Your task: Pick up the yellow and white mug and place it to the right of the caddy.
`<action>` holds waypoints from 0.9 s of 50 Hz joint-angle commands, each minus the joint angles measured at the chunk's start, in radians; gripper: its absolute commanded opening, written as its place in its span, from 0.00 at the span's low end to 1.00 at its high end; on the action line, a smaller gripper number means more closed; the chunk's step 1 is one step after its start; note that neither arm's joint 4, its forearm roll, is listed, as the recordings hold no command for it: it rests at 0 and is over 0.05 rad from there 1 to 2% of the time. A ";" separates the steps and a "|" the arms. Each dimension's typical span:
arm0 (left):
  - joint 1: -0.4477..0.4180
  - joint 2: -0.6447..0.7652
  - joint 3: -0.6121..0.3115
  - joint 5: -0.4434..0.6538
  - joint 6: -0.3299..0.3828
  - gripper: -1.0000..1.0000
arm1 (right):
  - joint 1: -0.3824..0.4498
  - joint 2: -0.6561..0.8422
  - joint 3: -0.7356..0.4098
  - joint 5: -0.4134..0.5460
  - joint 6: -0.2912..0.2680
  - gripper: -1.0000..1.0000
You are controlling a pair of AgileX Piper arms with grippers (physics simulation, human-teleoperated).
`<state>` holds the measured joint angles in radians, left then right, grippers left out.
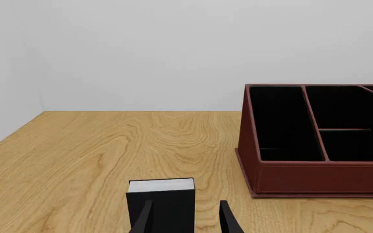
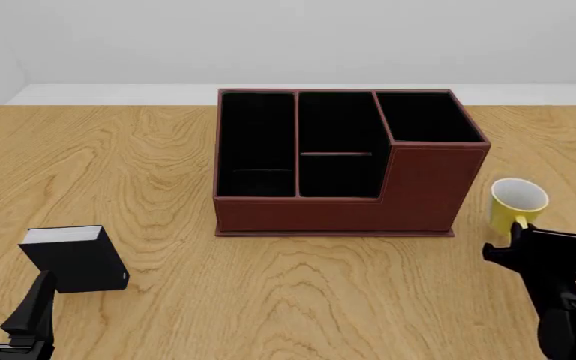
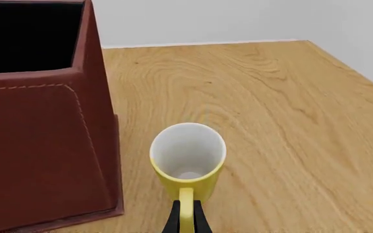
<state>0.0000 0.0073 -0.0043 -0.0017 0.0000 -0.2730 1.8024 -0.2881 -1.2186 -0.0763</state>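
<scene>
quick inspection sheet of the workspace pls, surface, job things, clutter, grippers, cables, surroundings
surface: wooden table, light grain.
job's things: yellow and white mug upright, right of the caddy, apart from it; caddy compartments look empty.
clutter: small black book standing near the left side.
grippers: right gripper shut on the mug's handle; left gripper open, just in front of the book.
cables: nothing seen.
surroundings: plain white walls.
</scene>
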 commanded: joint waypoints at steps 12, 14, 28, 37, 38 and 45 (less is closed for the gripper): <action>0.000 0.000 0.000 0.000 0.000 1.00 | -0.005 0.028 -0.012 -0.001 0.006 0.00; 0.000 0.000 0.000 0.000 0.000 1.00 | -0.005 0.035 -0.018 -0.001 0.006 0.00; 0.000 0.000 0.000 0.000 0.000 1.00 | -0.008 0.073 -0.036 -0.001 0.006 0.00; 0.000 0.000 0.000 0.000 0.000 1.00 | -0.009 0.094 -0.048 -0.001 0.004 0.00; 0.000 0.000 0.000 0.000 0.000 1.00 | -0.009 0.095 -0.048 -0.001 0.005 0.00; 0.000 0.000 0.000 0.000 0.000 1.00 | -0.008 0.103 -0.050 -0.001 0.004 0.00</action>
<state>0.0000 0.0073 -0.0043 -0.0017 0.0000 -0.2835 1.8732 -0.3313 -1.2200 -0.0825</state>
